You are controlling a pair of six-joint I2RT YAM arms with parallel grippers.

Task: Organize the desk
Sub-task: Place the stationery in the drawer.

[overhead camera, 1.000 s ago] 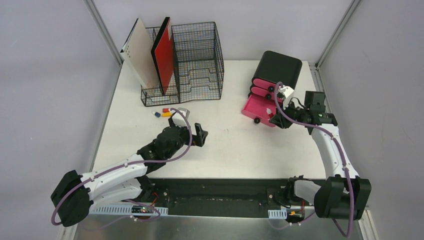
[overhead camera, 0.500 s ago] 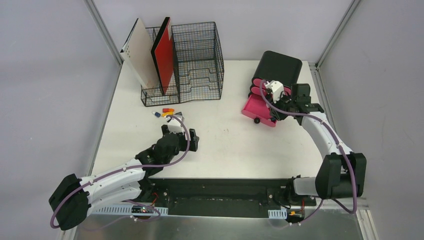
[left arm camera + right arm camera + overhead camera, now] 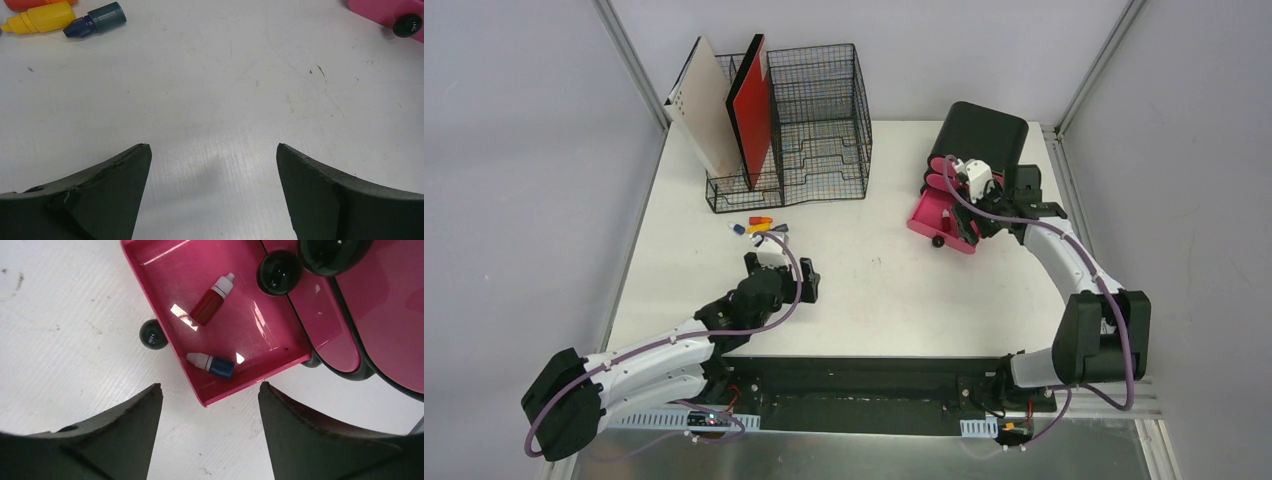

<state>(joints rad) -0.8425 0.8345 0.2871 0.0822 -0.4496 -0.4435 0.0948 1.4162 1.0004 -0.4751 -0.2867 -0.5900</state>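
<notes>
The white worktop [image 3: 904,300] spreads out ahead of both arm bases, framed in aluminium. The left end effector [image 3: 212,147] hangs low over a bare patch of it, jaws spread wide and empty. A yellow bottle [image 3: 42,17] and a dark-capped bottle [image 3: 95,20] lie just beyond, near the wire-mesh organizer [image 3: 819,130]. The right end effector [image 3: 210,386] hovers over the pulled-out pink drawer [image 3: 165,275] (it belongs to the black box [image 3: 984,130]) with jaws apart, gripping nothing. A red bottle [image 3: 212,300] and a blue bottle [image 3: 212,365] lie inside, not touching.
</notes>
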